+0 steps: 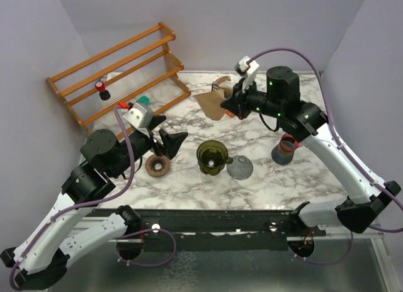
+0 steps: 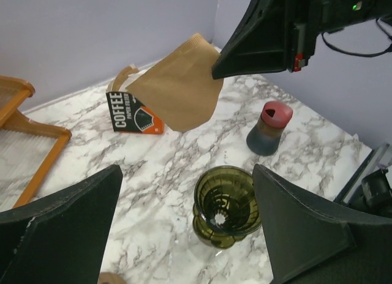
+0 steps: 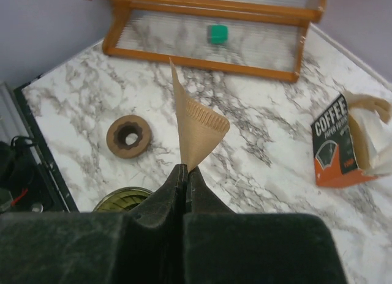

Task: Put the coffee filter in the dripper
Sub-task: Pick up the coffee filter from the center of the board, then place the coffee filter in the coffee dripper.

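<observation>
My right gripper (image 1: pixel 228 106) is shut on a brown paper coffee filter (image 1: pixel 211 104), held in the air above the back middle of the table. In the right wrist view the filter (image 3: pixel 195 128) sticks up from my closed jaws (image 3: pixel 187 171). The olive-green glass dripper (image 1: pixel 213 157) stands upright at the table's middle, in front of the filter. My left gripper (image 1: pixel 169 143) is open and empty, just left of the dripper; in the left wrist view the dripper (image 2: pixel 226 213) sits between and beyond my fingers, with the filter (image 2: pixel 174 87) hanging above it.
An orange-and-black coffee filter box (image 1: pixel 218 86) lies at the back. A wooden ring (image 1: pixel 157 165) lies left of the dripper and a grey round lid (image 1: pixel 240 168) right of it. A dark cup with a red rim (image 1: pixel 286 149) stands at right. A wooden rack (image 1: pixel 116 68) fills the back left.
</observation>
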